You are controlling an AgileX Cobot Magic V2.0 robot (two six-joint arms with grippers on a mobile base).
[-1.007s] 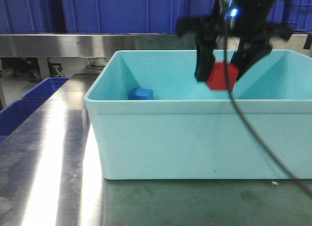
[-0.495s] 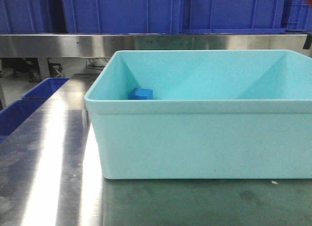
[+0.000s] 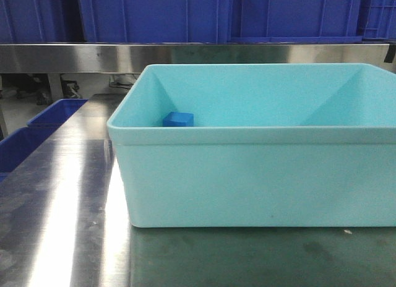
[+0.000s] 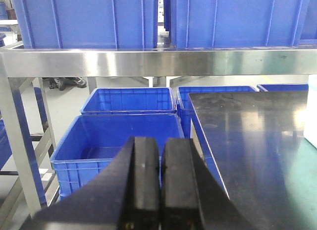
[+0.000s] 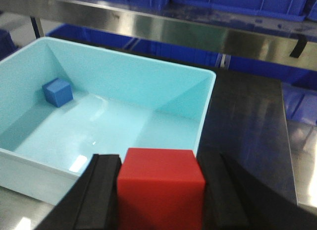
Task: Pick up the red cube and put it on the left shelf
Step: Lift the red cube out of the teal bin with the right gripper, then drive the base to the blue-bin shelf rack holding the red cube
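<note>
A long steel shelf [image 3: 185, 55] runs across the background, its shiny rail carrying a row of large dark-blue ribbed crates [image 3: 154, 15]. In front of it stands a table [image 3: 62, 206] with a reflective steel top on the left and a dark green mat towards the near edge. A light teal tub [image 3: 247, 182] sits on the table, open at the top, filling most of the front view. Left of the table and below the shelf rail, the left wrist view shows open blue bins [image 4: 119, 136] lower down near the floor.

The left gripper [image 4: 159, 185] points towards the shelf, its two black fingers pressed together with nothing between them. The right gripper [image 5: 159, 190] pinches the red cube [image 5: 161, 185] between its black fingers, one on each side. The cube is held up in the air, with the tub below and ahead of it in the right wrist view; it is not on the shelf. A small blue cube [image 5: 57, 91] lies on the tub floor in the far left corner
</note>
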